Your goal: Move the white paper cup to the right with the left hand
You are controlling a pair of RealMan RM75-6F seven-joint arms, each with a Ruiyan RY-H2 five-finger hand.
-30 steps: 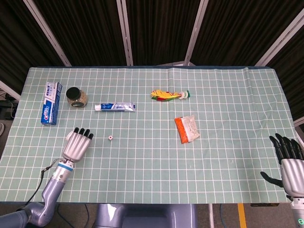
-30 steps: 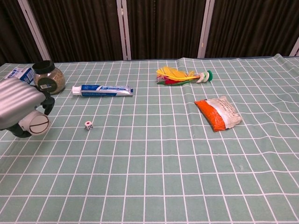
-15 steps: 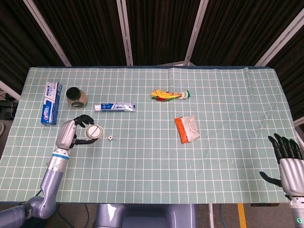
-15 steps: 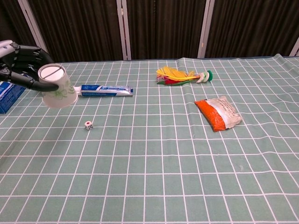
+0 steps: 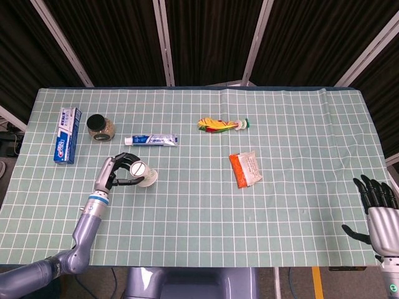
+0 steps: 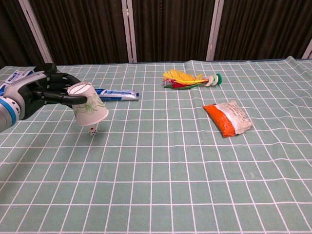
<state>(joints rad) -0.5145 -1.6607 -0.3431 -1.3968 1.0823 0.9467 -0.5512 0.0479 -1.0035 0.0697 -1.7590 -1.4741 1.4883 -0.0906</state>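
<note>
Left hand (image 6: 46,90) holds cup (image 6: 89,104); die (image 6: 91,130) chest-view only.

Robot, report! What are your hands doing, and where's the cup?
Left hand holds white paper cup tilted, off the table. Right hand open, idle. Small die just below cup.

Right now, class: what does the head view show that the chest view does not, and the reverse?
Only the head view shows the right hand, open at the table's near right corner, and the whole toothpaste box. Only the chest view shows the small die below the raised cup. Both show the left hand holding the white paper cup, the toothpaste tube and the orange packet.
</note>
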